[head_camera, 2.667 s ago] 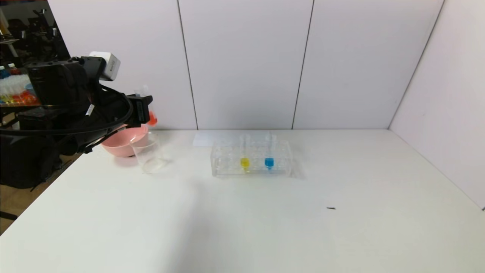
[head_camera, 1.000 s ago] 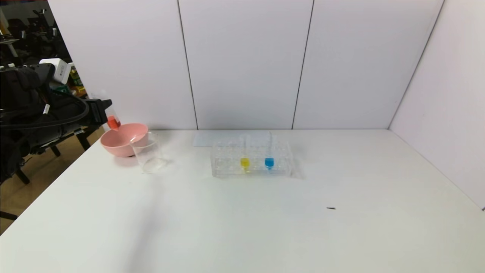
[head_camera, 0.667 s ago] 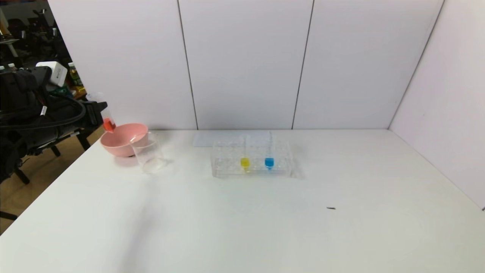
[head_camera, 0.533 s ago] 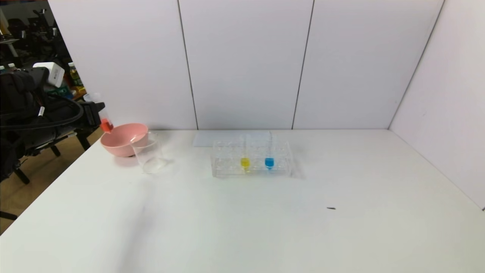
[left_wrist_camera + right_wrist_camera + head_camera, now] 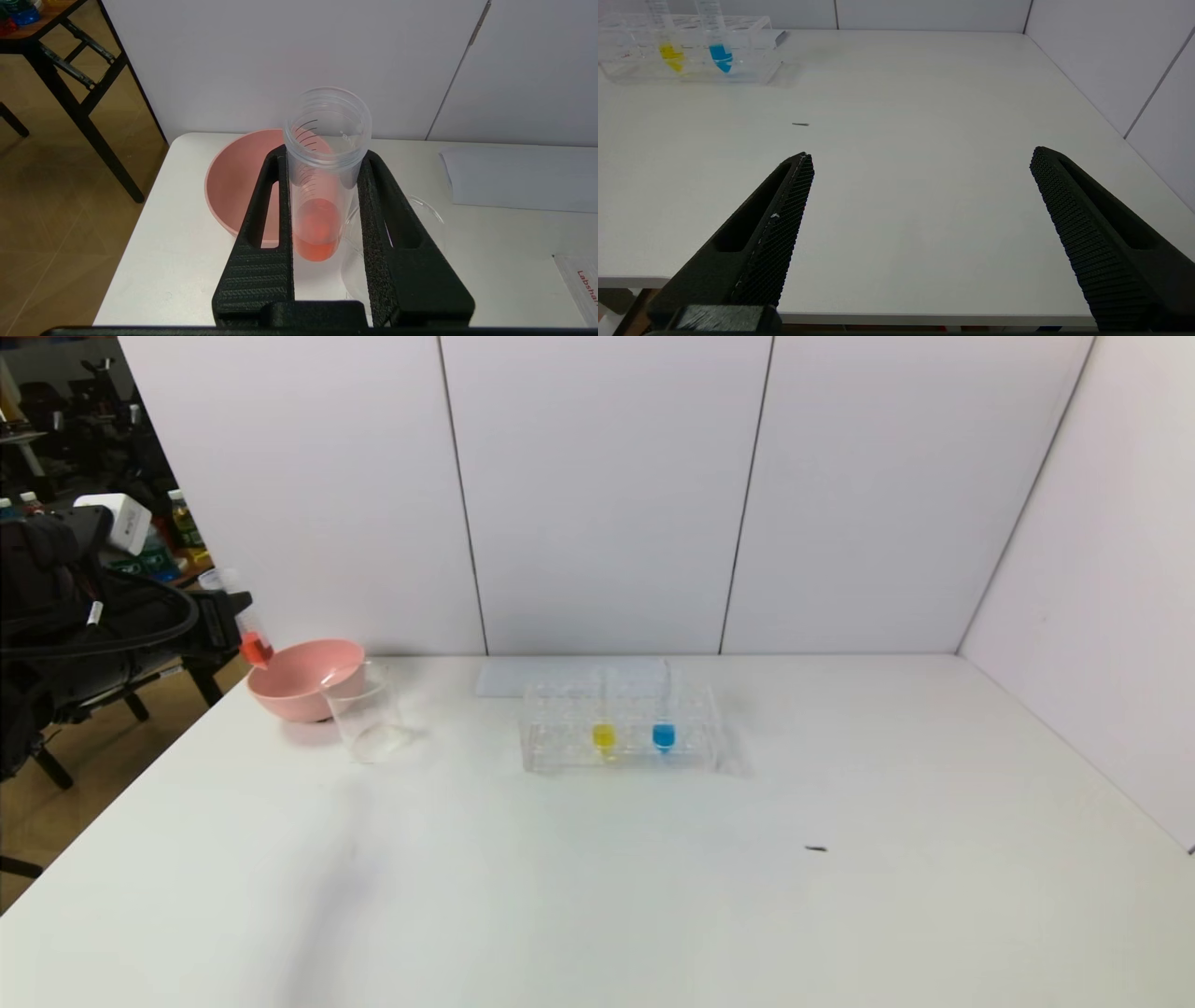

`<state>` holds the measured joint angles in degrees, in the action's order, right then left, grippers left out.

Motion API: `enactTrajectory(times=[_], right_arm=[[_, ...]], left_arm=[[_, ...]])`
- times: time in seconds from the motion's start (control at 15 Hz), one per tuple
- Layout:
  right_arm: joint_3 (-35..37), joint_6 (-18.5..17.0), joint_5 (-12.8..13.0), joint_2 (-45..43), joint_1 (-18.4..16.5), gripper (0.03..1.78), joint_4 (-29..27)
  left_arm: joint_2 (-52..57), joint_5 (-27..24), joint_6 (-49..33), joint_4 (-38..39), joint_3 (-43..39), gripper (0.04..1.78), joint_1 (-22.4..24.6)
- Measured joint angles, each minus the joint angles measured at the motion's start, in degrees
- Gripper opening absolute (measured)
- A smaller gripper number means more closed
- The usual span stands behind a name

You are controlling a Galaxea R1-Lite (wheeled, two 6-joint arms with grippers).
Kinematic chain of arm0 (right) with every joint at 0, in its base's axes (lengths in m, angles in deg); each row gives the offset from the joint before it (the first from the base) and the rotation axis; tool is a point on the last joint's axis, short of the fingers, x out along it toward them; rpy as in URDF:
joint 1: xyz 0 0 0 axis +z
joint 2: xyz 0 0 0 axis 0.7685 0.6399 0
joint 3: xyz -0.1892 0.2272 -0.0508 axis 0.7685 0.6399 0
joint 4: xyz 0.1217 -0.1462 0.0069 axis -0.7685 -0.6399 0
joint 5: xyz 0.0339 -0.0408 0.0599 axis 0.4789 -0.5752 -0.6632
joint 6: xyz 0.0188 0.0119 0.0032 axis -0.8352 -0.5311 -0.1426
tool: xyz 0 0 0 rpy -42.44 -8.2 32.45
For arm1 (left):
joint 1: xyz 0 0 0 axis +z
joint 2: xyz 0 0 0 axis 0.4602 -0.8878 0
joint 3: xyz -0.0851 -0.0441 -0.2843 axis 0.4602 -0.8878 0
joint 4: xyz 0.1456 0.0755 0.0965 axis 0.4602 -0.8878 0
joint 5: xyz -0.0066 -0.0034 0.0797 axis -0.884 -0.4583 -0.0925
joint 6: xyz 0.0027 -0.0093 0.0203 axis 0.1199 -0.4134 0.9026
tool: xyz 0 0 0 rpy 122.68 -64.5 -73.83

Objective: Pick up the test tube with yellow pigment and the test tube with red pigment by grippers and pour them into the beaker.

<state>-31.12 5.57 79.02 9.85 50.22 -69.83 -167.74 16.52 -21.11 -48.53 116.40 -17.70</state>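
Left gripper [image 5: 227, 616] off the table's [image 5: 597, 859] far-left corner, raised, clamped on the red tube [image 5: 245, 621]. Both jaws press the tube's sides; open mouth sticks out past the fingertips, red liquid sits low between the jaws. Tube near upright, slightly tilted. In the left wrist view the same grip: gripper [image 5: 322, 158] around the tube [image 5: 322, 186], red liquid pooled at the rounded bottom.

Under and just beyond the gripper: pink bowl [image 5: 303, 677], tube bottom above its left rim. Beaker [image 5: 366, 711] touching or just beside the bowl, on the side away from the gripper and nearer the robot; looks clear inside. In the wrist view the bowl [image 5: 233, 186] lies behind the jaws, the beaker's rim [image 5: 420, 210] partly hidden by one jaw.

Farther right of the gripper, well apart: rack [image 5: 619, 728] with the yellow tube [image 5: 603, 723] and the blue tube [image 5: 663, 723] upright, side by side, yellow on the gripper's side. White sheet [image 5: 523, 677] flat behind the rack.

Right gripper [image 5: 920, 158]: jaws wide apart, nothing between them, low at the table's near edge, not in the head view. Ahead of it, a small dark speck [image 5: 800, 124]; beyond that, the rack [image 5: 691, 70] with yellow [image 5: 670, 51] and blue [image 5: 720, 52].
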Motion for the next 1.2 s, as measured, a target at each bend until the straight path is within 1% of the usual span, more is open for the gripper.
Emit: enactTrajectory(times=[0.2,0.53,0.8,1.2], right_arm=[[0.0,0.0,0.0,0.0,0.0,1.7,0.0],[0.0,0.0,0.0,0.0,0.0,1.7,0.0],[0.0,0.0,0.0,0.0,0.0,1.7,0.0],[0.0,0.0,0.0,0.0,0.0,1.7,0.0]], left_arm=[[-0.6,-1.7,0.0,0.1,0.3,0.44,0.4],[-2.0,-2.0,0.2,0.2,1.2,0.44,0.4],[-2.9,-4.6,0.1,0.0,2.0,0.44,0.4],[-3.2,-5.5,0.2,0.0,2.4,0.44,0.3]])
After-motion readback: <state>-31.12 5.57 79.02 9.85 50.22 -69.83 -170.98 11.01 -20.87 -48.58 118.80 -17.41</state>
